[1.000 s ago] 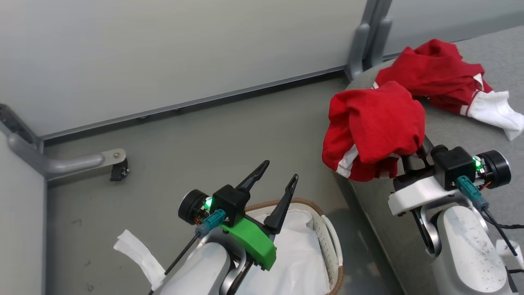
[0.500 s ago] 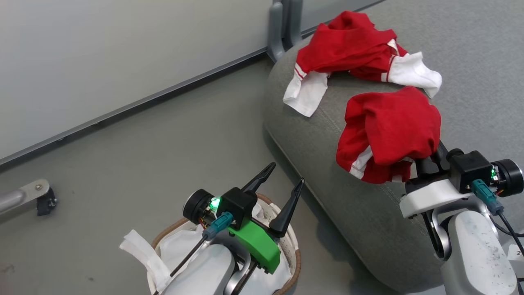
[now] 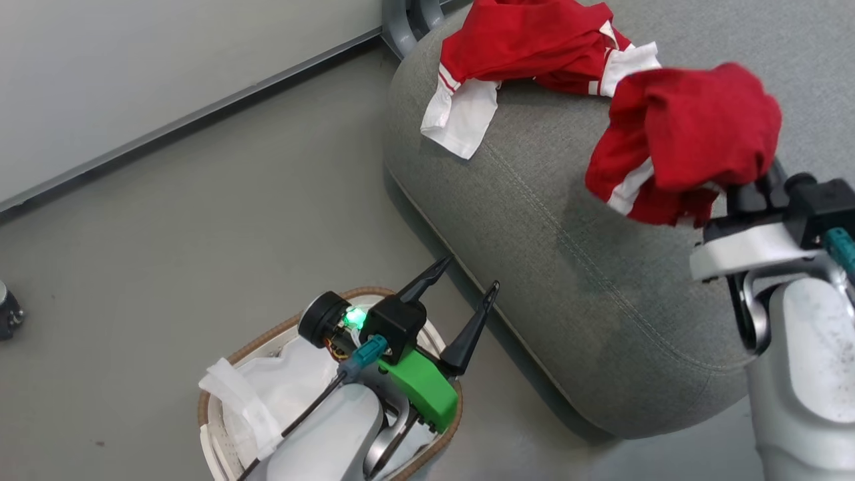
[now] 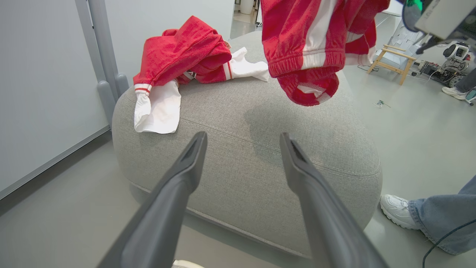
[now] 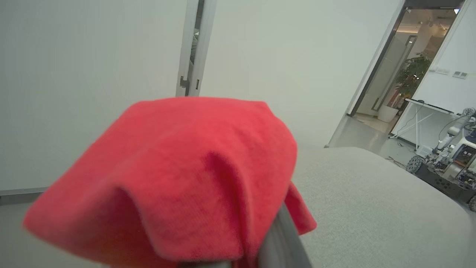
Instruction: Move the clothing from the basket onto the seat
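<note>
The right gripper (image 3: 751, 197), clamped on a bunched red garment (image 3: 688, 133) at two o'clock, holds it above the seat (image 3: 568, 267); a second garment (image 3: 528, 40) lies at twelve. The cloth looks soft, light and floppy, so a thick fold is best pinched. The left gripper (image 3: 469, 274) gapes empty over the basket (image 3: 280, 327) at seven.

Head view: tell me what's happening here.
The right gripper is shut on a red garment, holding it in the air above the grey seat. Another red-and-white garment already lies on the seat's far end. The left gripper hangs open and empty over the basket, where the white liner shows. A person's foot stands beside the seat.
</note>
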You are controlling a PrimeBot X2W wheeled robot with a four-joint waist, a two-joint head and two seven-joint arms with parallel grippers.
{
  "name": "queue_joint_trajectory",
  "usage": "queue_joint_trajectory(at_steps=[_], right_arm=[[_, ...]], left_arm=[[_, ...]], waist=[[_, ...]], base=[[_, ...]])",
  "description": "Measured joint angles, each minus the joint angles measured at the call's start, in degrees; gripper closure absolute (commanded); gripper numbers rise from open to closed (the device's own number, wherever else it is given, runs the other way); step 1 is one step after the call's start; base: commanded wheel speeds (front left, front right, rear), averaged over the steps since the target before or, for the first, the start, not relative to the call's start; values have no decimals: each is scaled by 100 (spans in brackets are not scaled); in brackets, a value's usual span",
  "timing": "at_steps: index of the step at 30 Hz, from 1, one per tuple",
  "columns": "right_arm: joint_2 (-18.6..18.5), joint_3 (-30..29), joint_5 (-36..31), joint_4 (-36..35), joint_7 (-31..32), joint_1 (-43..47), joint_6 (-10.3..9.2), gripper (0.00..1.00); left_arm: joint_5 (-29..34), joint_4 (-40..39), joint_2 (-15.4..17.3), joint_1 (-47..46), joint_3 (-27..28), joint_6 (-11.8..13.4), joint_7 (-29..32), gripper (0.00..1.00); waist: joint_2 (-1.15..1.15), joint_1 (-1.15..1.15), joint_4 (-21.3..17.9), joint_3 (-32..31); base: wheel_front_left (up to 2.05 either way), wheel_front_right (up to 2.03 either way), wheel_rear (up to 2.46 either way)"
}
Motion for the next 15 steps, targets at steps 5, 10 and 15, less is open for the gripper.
queue_joint_trajectory(at_steps=[5, 10, 15], right_arm=[[-369, -334, -167, 223, -1, -1001, 0, 100], [-940, -521, -89, 811, -1, -2061, 0, 100], [-1545, -706, 10, 1630, -1, -3067, 0, 100]], left_arm=[[112, -97, 108, -247, 52, 0, 0, 0], [246, -213, 186, -450, 93, 0, 0, 0], [365, -311, 281, -660, 99, 0, 0, 0]], waist=[[0, 0, 87, 347], [0, 0, 213, 747], [0, 0, 363, 1230]], base=[[0, 0, 0], [0, 0, 0], [0, 0, 0]])
